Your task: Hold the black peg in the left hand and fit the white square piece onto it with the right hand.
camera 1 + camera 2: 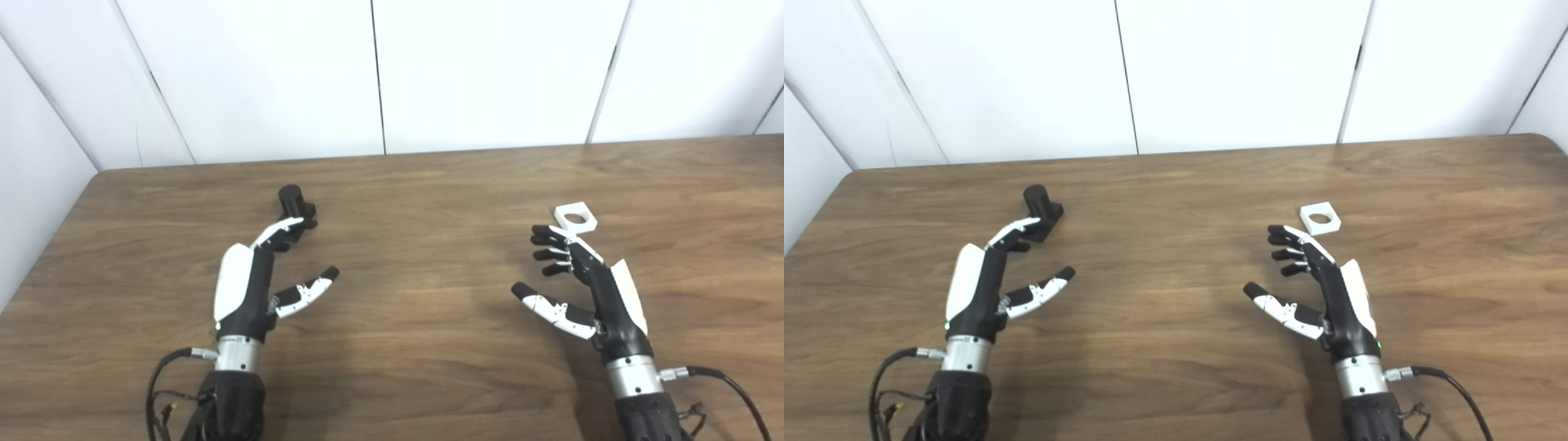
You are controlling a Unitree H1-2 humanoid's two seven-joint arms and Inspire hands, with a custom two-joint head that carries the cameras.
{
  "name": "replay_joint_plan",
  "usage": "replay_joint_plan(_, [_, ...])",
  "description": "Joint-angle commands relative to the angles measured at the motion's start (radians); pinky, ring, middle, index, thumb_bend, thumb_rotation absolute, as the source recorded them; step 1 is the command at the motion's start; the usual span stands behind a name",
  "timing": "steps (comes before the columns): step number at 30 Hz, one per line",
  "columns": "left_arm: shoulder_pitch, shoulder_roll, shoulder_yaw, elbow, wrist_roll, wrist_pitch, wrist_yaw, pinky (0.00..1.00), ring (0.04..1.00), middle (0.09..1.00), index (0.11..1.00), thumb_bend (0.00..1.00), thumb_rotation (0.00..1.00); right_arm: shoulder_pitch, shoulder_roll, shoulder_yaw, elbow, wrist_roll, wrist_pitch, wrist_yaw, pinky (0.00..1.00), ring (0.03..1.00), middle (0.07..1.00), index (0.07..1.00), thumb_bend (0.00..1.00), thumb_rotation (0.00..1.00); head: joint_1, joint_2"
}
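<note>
Black peg (296, 202) stands upright on its small base, left of centre in the frame, on the desk (1176, 343). Left hand (254, 275) comes up from the lower left; its fingers (283, 228) reach to the near side of the peg's base and overlap it in both views, can't tell if they actually touch. Thumb is splayed out toward centre, fingers apart, nothing gripped. White square piece (1320, 219) with a round hole lies flat on the desk, right of centre, about level with the peg in the frame and well apart from it. Right hand (1323, 282) comes up from the lower right, fingertips (1279, 241) just short of the piece's near-left corner; a thin gap shows in the right eye view. It is spread too, thumb angled toward centre, holding nothing. Both palms face inward. Cables hang off both wrists at the bottom edge. White panelled wall (490, 67) behind the desk.
</note>
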Motion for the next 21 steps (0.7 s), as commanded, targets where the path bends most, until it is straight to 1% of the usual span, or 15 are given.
replay_joint_plan(1, [-0.051,0.017,0.011,0.007,0.030,0.009,0.030,0.68,0.808,0.815,0.710,0.61,0.18,0.013,0.024,0.001,0.014,0.016,-0.021,-0.011,0.60,0.704,0.765,0.789,0.63,0.36,0.002,0.002])
replay_joint_plan(7, [-0.090,0.042,0.017,0.063,0.099,0.049,0.073,0.68,0.821,0.837,0.716,0.63,0.21,0.015,0.020,-0.002,0.012,0.015,-0.024,-0.015,0.59,0.696,0.761,0.783,0.63,0.35,0.005,0.003])
replay_joint_plan(12, [-0.116,0.062,0.016,0.108,0.128,0.071,0.104,0.68,0.846,0.860,0.713,0.64,0.24,0.015,0.018,-0.005,0.012,0.024,-0.023,-0.011,0.58,0.692,0.760,0.780,0.62,0.32,0.009,0.002])
replay_joint_plan(15, [-0.128,0.065,0.015,0.124,0.144,0.090,0.119,0.71,0.872,0.875,0.712,0.65,0.27,0.014,0.016,-0.005,0.014,0.027,-0.023,-0.010,0.59,0.693,0.761,0.781,0.62,0.32,0.012,0.002])
replay_joint_plan(17, [-0.135,0.066,0.011,0.129,0.162,0.111,0.132,0.75,0.891,0.887,0.714,0.66,0.30,0.013,0.014,-0.006,0.016,0.026,-0.023,-0.009,0.59,0.691,0.760,0.781,0.62,0.33,0.012,0.000])
replay_joint_plan(19, [-0.142,0.063,0.008,0.134,0.188,0.144,0.137,0.84,0.928,0.915,0.723,0.68,0.36,0.011,0.012,-0.006,0.017,0.026,-0.022,-0.009,0.58,0.688,0.760,0.782,0.62,0.33,0.014,0.000])
replay_joint_plan(21, [-0.149,0.061,0.006,0.136,0.205,0.177,0.136,0.90,0.960,0.941,0.733,0.69,0.40,0.010,0.011,-0.006,0.017,0.027,-0.022,-0.008,0.58,0.688,0.761,0.782,0.63,0.33,0.016,-0.003])
